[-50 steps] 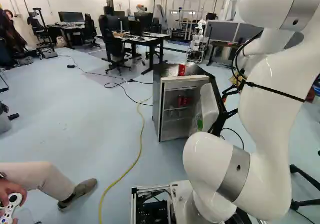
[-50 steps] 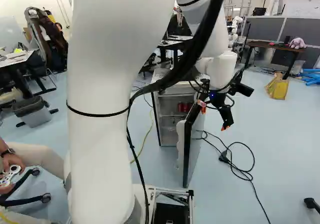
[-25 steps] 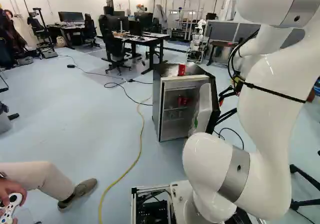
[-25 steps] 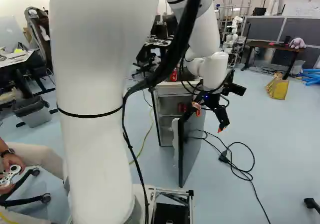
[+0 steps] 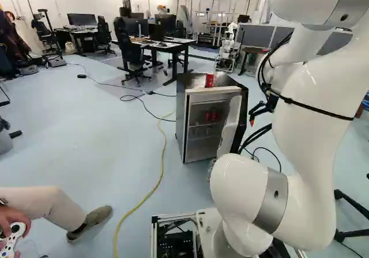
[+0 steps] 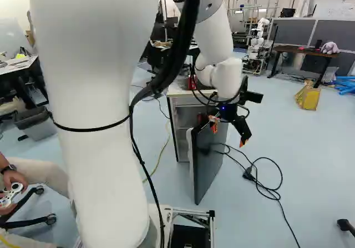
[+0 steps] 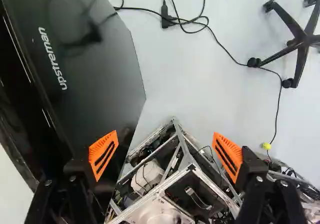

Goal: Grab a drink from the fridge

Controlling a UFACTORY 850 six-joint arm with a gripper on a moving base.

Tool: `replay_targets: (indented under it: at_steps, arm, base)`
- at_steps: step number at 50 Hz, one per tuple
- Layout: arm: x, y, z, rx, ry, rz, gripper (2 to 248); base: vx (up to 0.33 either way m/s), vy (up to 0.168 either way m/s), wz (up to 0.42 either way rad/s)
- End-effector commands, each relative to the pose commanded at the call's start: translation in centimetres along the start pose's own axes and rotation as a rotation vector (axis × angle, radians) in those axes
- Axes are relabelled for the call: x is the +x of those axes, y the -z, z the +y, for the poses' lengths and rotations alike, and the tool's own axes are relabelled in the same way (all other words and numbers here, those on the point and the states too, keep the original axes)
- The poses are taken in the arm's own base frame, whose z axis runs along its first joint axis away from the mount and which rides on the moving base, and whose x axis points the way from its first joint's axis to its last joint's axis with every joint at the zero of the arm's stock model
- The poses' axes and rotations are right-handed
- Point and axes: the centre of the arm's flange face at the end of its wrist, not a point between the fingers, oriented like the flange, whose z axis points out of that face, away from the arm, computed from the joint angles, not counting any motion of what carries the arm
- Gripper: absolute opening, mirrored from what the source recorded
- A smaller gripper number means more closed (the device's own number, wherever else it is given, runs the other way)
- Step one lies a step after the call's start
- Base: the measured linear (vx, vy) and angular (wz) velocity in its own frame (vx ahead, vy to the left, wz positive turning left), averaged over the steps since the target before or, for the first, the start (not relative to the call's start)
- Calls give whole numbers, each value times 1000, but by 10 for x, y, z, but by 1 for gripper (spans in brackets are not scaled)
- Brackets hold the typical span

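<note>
Small black fridge with white front frame [image 5: 180,119] is standing ahead of the base, door hanging open. Drinks: red cans [image 5: 212,116] are sitting on a shelf inside; another red can [image 5: 209,80] is standing upright on top, near the front edge.

Black two-finger tool with orange pads [image 6: 228,135] is hovering by the top of the black-faced door [image 6: 209,156], on its outer side. Fingers are standing wide apart, gripping nothing. Can't tell if one is touching the door.

Wrist view: one orange pad [image 7: 103,155] is overlapping the door's dark face, the other [image 7: 227,156] is showing beyond the door. Silver metal base frame [image 7: 172,180] is showing between the fingers, pale blue floor [image 7: 185,78] ahead of them.

Black cable [image 6: 270,190] is looping on the floor beside the door; yellow cable [image 5: 155,184] is running along the floor on the fridge's other side.
</note>
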Motion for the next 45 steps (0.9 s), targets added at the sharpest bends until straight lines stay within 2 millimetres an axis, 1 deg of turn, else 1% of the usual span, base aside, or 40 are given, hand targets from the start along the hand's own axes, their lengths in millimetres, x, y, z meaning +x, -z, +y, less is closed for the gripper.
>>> replay_targets:
  at_steps: [34, 45]
  arm:
    - [-26, 6, -32, -74, 229, 52, 247]
    - [-29, 8, -45, -92, 309, 83, 247]
  base:
    - [0, 0, 0]
    - [0, 0, 0]
